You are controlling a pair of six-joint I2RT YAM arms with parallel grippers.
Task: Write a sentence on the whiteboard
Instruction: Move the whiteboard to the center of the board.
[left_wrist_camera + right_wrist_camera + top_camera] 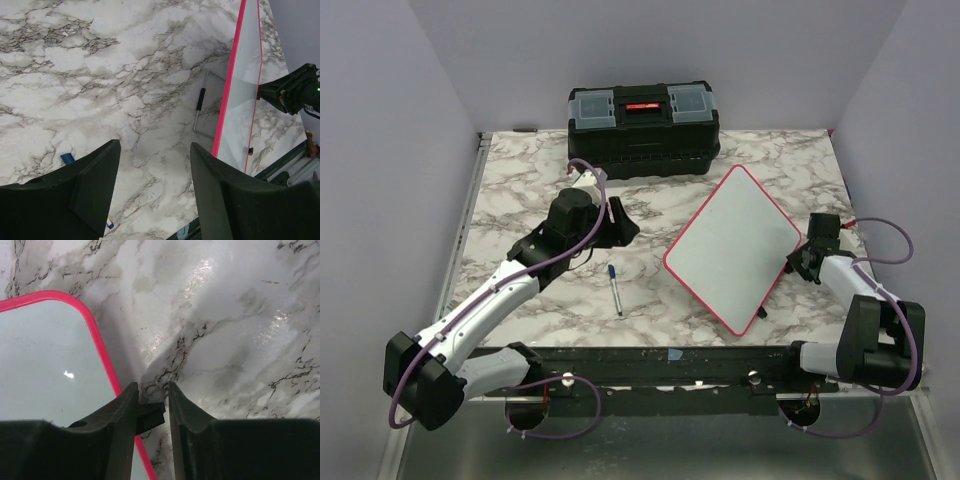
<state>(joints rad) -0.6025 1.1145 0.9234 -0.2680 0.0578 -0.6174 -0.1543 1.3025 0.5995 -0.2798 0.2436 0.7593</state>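
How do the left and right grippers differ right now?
The left gripper has its jaws wide over the marble table; the right gripper has them narrowed to a slim gap. The left gripper hovers near the black toolbox, apart from the whiteboard; the right gripper sits at the whiteboard's red rim, though whether it grips is unclear. Both are black, and neither holds the marker.

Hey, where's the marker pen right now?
In the top view, the marker pen lies on the table near the middle, left of the whiteboard and just toward the arm bases from the left gripper.
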